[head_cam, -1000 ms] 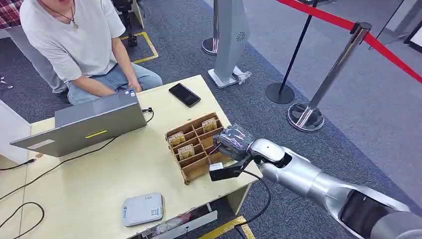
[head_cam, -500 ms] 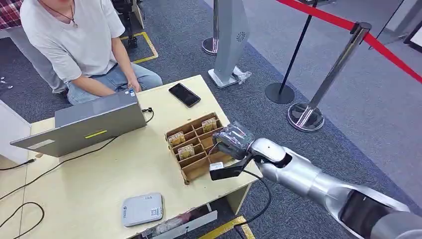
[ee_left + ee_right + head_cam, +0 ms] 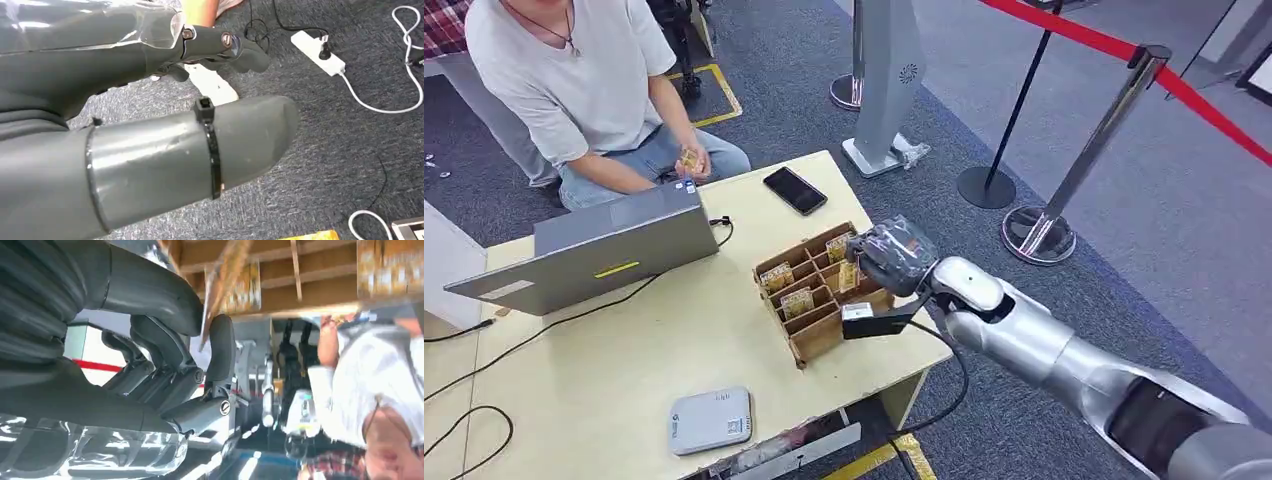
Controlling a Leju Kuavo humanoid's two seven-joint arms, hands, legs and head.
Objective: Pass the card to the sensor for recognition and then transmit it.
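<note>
Right hand [image 3: 892, 258] risen from rack [image 3: 809, 325], card [image 3: 848, 276] pinched between thumb and finger, clear above slots. We judge pick done; sensor [image 3: 712, 420] on worktop [image 3: 604, 370] next. Left hand [image 3: 150, 125]: grip state unclear.

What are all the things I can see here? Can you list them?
card: one, tan, pinched by the right robot hand above the holder
card holder: one, brown, on the table's right side, more cards standing in it
sensor: one, grey, near table edge
laptop: one, grey, open before the seated person
phone: one, black, far table edge
table: one, pale wood
barrier posts: three, red ribbon
people: two, one in white shirt, seated, one in red plaid shirt behind
right robot hand: dark, over the holder
left robot hand: dark, above carpet
</note>
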